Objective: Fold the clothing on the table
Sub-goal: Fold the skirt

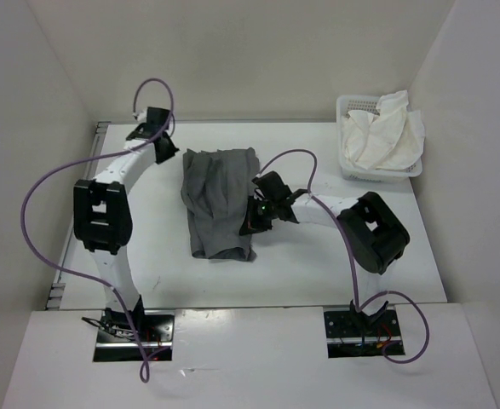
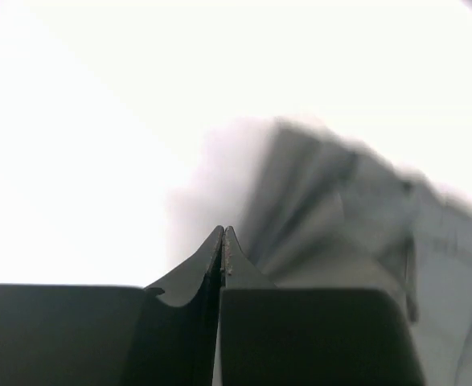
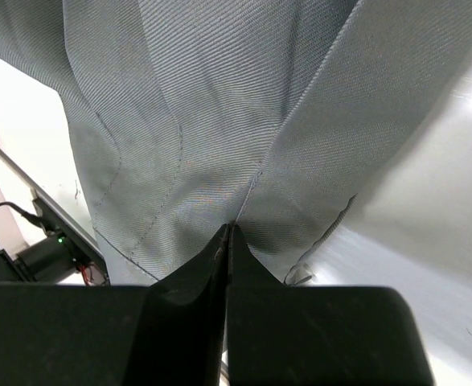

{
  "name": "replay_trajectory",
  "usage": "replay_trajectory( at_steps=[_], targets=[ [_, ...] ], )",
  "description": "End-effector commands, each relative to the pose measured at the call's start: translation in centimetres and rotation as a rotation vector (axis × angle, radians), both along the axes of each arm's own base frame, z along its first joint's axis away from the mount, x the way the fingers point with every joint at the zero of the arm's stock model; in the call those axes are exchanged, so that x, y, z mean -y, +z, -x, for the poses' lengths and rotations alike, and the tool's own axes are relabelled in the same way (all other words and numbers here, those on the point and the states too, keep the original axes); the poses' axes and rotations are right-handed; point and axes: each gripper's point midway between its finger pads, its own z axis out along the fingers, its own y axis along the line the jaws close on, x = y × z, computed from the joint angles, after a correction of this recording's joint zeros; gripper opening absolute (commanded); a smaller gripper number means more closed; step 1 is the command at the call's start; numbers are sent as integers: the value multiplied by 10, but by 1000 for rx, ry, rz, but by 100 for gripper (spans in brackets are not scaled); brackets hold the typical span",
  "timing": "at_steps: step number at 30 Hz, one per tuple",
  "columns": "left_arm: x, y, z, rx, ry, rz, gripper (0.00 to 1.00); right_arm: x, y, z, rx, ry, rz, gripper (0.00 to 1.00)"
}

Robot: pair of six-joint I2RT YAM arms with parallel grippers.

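White walls box in the table (image 1: 318, 273), and the clothing (image 1: 220, 200) lies rumpled at the middle of the overhead frame, a grey oblong running top to bottom. The right gripper (image 3: 226, 229) sits at its right edge, jaws closed on a pinch of cloth that tents up to the tips in the wrist view. The left gripper (image 2: 223, 233) hangs off the garment's upper-left corner, jaws pressed together on nothing. To fold well, I'd say the right should carry its edge low and straight across toward the left side. One pinch alone may drag the whole heap, so the left ought to open and take the upper corner first. The basket (image 1: 352, 104) in the upper right (with its white cloth (image 1: 386, 136)) is no part of this.
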Motion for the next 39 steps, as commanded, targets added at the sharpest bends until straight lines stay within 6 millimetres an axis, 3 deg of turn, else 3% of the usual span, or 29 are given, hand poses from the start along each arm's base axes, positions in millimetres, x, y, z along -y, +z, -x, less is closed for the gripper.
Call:
replay_trajectory(
  at_steps=[1, 3, 6, 10, 11, 12, 13, 14, 15, 17, 18, 21, 23, 25, 32, 36, 39],
  targets=[
    [-39, 22, -13, 12, 42, -36, 0, -4, -7, 9, -16, 23, -7, 0],
    [-47, 41, -14, 50, 40, -19, 0, -4, -4, 10, -16, 23, -7, 0],
    [-32, 59, 3, 83, -28, 38, 0, -8, 2, 12, 1, 52, -15, 3],
    [13, 68, 40, 79, -217, 191, 6, -11, 20, 8, 31, 94, -13, 19],
    [25, 66, 51, 67, -261, 225, 7, -15, 32, 5, 59, 114, -30, 25],
    [33, 43, 73, 10, -281, 241, 13, -15, 35, 4, 58, 115, -29, 31],
    [49, 55, 84, 52, -311, 252, 17, -15, 44, 5, 78, 121, -37, 35],
    [59, 51, 96, 49, -338, 277, 21, -15, 51, 4, 83, 121, -41, 38],
    [66, 43, 116, 36, -351, 287, 33, -13, 58, 1, 109, 113, -28, 42],
    [66, 38, 131, 26, -342, 290, 43, -9, 62, 0, 119, 99, -13, 48],
    [68, 41, 142, 31, -340, 288, 52, -6, 60, 0, 124, 96, 4, 52],
    [58, 15, 171, -34, -282, 232, 70, 1, 62, 2, 127, 82, 27, 63],
    [62, 9, 183, -55, -273, 236, 84, 8, 53, 10, 102, 83, 45, 63],
    [61, 1, 191, -79, -259, 221, 88, 14, 42, 18, 75, 85, 65, 63],
    [91, -64, 224, -242, -291, 204, 89, 21, 25, 25, 40, 59, 80, 67],
    [100, -84, 232, -284, -301, 180, 89, 23, 14, 29, 16, 60, 99, 67],
    [95, -94, 236, -307, -281, 149, 89, 25, 9, 27, 9, 56, 95, 67]
  ],
)
